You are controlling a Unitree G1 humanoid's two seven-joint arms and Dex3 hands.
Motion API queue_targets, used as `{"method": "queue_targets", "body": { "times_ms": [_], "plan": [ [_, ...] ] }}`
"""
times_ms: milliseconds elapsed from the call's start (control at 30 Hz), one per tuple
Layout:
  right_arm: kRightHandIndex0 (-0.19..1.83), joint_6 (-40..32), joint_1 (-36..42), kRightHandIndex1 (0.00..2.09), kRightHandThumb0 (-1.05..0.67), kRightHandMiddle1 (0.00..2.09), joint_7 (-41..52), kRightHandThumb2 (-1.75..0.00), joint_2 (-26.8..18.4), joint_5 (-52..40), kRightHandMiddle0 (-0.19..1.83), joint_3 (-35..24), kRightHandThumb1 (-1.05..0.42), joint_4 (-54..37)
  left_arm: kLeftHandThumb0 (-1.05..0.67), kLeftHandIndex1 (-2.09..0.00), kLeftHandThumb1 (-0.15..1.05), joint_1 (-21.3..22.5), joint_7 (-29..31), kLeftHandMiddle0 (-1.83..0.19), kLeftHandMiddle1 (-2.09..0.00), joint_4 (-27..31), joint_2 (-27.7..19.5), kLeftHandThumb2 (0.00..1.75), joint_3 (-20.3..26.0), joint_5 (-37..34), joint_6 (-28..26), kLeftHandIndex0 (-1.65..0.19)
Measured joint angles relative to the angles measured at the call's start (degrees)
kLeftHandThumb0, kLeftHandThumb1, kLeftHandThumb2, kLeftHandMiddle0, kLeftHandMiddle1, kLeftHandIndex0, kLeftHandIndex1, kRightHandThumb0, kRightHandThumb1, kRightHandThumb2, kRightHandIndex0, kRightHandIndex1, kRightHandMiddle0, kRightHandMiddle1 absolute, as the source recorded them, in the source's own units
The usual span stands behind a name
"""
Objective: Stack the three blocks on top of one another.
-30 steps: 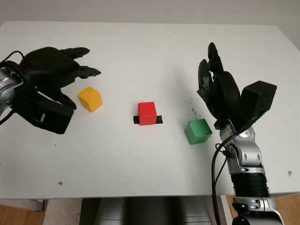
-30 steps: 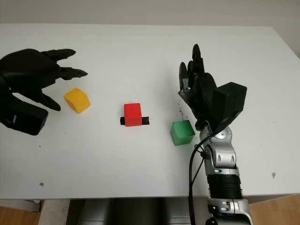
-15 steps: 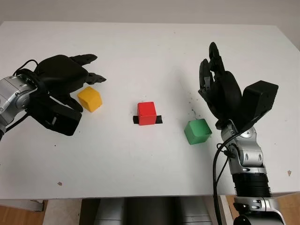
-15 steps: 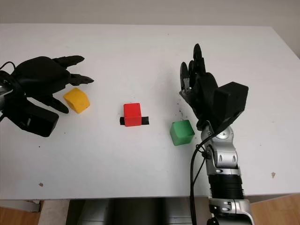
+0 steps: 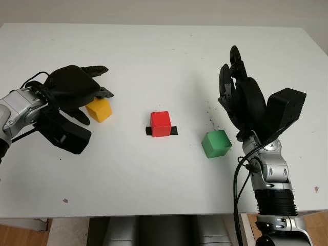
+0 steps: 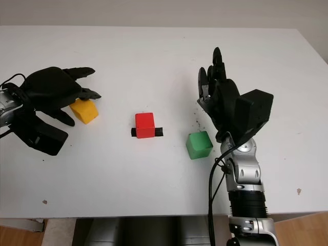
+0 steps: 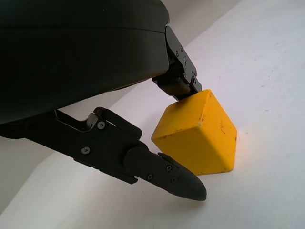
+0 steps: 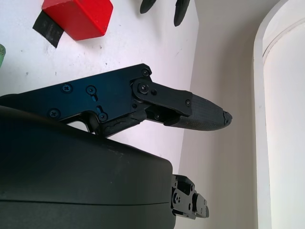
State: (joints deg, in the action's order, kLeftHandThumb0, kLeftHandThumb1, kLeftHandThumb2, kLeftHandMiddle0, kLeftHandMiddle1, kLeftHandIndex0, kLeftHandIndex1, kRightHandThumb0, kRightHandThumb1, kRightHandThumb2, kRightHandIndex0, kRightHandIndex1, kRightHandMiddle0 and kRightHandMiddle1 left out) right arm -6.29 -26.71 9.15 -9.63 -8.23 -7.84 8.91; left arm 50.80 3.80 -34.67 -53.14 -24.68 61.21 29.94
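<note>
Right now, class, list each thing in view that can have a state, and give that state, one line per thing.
Yellow block: on the table, unstacked, left hand closing around it.
Red block: on a black tape mark, unstacked, untouched.
Green block: on the table, unstacked, untouched.
Left hand: over the yellow block, not yet gripping.
Right hand: open, raised behind the green block.

The two head cameras look forward and down from above the near edge of the white table (image 5: 164, 56), a little apart, sharing the whole tabletop. The left wrist camera sits tight against its black three-finger left hand (image 7: 86, 62), close over the small yellow cube (image 7: 198, 133). The right wrist camera peers past the black three-finger right hand (image 8: 119, 143) toward the small red cube (image 8: 78, 16).
</note>
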Motion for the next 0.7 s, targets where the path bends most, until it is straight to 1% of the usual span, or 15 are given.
{"method": "queue_targets", "body": {
  "times_ms": [67, 267, 300, 333, 367, 400, 467, 567, 700],
  "plan": [
    [-0.19, 0.0, 0.0, 0.0, -0.67, 0.0, 0.0, -0.67, -0.04, 0.01, -0.19, 0.0, -1.05, 0.0, -0.67, -0.13, 0.91, 0.06, -0.15, -0.13, -0.07, -0.37, 0.11, 0.06, -0.15, 0.01, 0.22, -0.59],
    [-0.19, -0.01, 0.02, 0.0, -0.67, 0.0, -0.01, -0.68, -0.24, 0.08, -0.19, 0.0, -1.05, -0.01, -0.56, -0.21, 0.91, 0.33, -0.64, -0.18, -0.08, -2.42, 0.75, 0.06, -0.15, -1.42, 1.0, -0.72],
    [-0.19, -0.02, 0.02, 0.0, -0.66, 0.0, -0.05, -0.68, -0.24, 0.12, -0.19, 0.0, -1.05, -0.01, -0.55, -0.27, 0.91, 0.41, -0.89, -0.19, -0.07, -2.89, 0.86, 0.06, -0.15, -1.76, 1.18, -0.72],
    [-0.19, -0.03, 0.02, 0.0, -0.66, 0.0, -0.06, -0.68, -0.24, 0.13, -0.19, 0.0, -1.05, -0.01, -0.53, -0.47, 0.91, 0.54, -1.09, -0.2, -0.06, -3.35, 0.96, 0.05, -0.15, -2.08, 1.39, -0.65],
    [-0.19, -0.05, 0.03, 0.0, -0.66, 0.0, -0.06, -0.68, -0.24, 0.12, -0.19, 0.0, -1.05, -0.01, -0.51, -0.73, 0.92, 0.7, -1.44, -0.22, -0.06, -3.83, 1.08, 0.06, -0.16, -2.17, 1.65, -0.56],
    [-0.19, -0.08, 0.03, 0.0, -0.66, 0.0, -0.06, -0.68, -0.24, 0.11, -0.19, 0.0, -1.05, -0.01, -0.5, -0.86, 0.93, 0.81, -2.0, -0.22, -0.06, -4.25, 1.19, 0.06, -0.22, -2.18, 1.84, -0.52],
    [-0.19, -0.18, 0.03, 0.0, -0.66, 0.0, -0.05, -0.68, -0.24, 0.07, -0.19, 0.0, -1.05, -0.01, -0.46, -1.02, 0.95, 0.88, -2.99, -0.24, -0.06, -4.41, 1.23, 0.06, -0.4, -2.09, 1.97, -0.48],
    [-0.19, -0.29, 0.03, 0.0, -0.66, 0.0, -0.05, -0.67, -0.24, 0.05, -0.19, 0.0, -1.05, -0.04, -0.45, -1.13, 0.96, 0.89, -4.67, -0.28, -0.07, -4.41, 1.23, 0.06, -0.88, -1.38, 1.96, -0.46],
    [-0.19, -0.29, 0.03, 0.0, -0.66, 0.0, -0.09, -0.67, -0.23, -0.24, -0.19, -0.01, -1.05, -0.03, -0.46, -1.2, 0.96, 0.9, -8.34, -0.32, -0.08, -4.39, 1.22, 0.06, -1.59, 0.73, 1.61, -0.44]
  ]
}}
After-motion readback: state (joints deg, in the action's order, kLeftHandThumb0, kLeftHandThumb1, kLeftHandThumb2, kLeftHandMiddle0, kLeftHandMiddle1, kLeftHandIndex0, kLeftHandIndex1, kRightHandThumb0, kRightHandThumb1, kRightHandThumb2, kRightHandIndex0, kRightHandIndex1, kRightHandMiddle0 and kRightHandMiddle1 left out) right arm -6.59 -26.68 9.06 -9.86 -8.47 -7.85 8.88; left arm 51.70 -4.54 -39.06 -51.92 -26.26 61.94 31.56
